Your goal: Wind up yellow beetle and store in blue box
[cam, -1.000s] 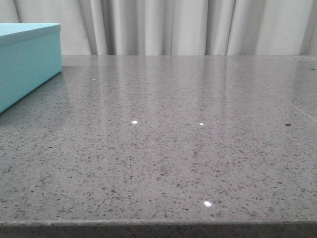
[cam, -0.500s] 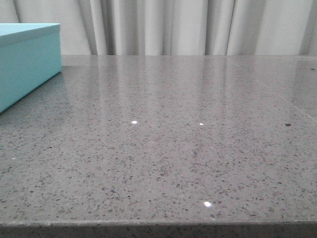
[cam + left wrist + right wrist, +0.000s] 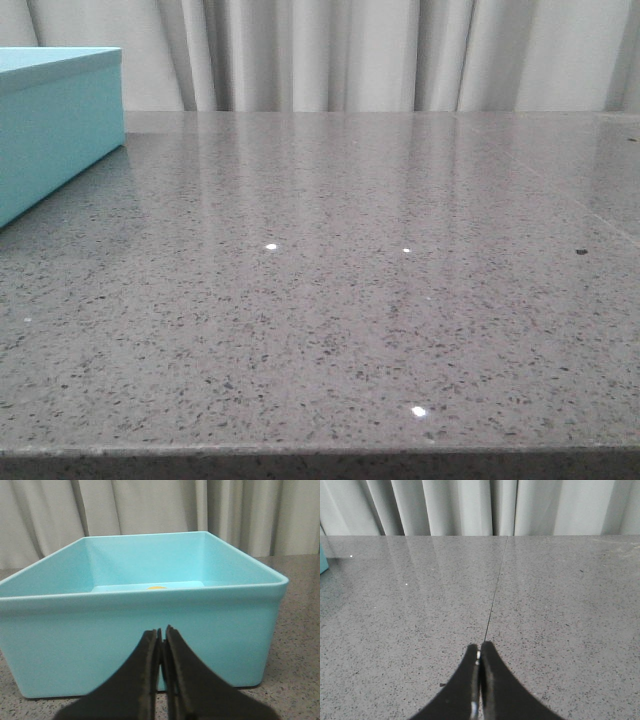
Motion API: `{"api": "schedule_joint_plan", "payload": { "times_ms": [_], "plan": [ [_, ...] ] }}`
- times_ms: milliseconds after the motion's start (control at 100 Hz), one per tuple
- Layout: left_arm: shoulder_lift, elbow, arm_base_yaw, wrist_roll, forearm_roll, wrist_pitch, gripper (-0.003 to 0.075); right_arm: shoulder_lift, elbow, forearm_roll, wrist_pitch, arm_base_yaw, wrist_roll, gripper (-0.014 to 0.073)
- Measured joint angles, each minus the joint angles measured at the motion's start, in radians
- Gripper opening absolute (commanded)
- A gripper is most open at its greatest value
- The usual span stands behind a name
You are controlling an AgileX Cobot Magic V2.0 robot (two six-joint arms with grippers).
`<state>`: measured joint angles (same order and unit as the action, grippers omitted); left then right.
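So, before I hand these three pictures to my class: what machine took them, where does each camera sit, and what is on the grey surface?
This is a two-armed robot, and each arm ends in a two-fingered gripper. One picture looks forward over the speckled grey table from the robot's front; there the blue box stands at the far left, and no arm shows. The other two come from cameras on the wrists, so the dark fingers poke up from the bottom. The left gripper is shut and empty, facing the box, which is open on top. Over the rim, a small yellow patch shows on the box floor, probably the yellow beetle, though too little shows to be sure. The right gripper is also shut and empty, above bare tabletop. Pale curtains hang behind.
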<state>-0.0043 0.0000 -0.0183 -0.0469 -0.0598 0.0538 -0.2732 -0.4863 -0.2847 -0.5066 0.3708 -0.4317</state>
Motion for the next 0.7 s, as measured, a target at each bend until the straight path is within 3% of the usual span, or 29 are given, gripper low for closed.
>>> {"api": "schedule_joint_plan", "payload": {
  "times_ms": [210, 410, 700],
  "plan": [
    [0.000, 0.000, 0.000, 0.000, 0.000, 0.001, -0.0019, 0.000, 0.000, 0.000, 0.000, 0.000, 0.000, -0.0068],
    [0.000, 0.000, 0.000, 0.001, 0.000, 0.002, -0.0019, 0.046, 0.016, 0.139, -0.002, 0.029, 0.000, -0.0068],
    [0.000, 0.000, 0.004, 0.001, 0.000, 0.002, -0.0019, 0.052, 0.018, 0.176, -0.012, 0.034, 0.000, -0.0068]
  ]
}}
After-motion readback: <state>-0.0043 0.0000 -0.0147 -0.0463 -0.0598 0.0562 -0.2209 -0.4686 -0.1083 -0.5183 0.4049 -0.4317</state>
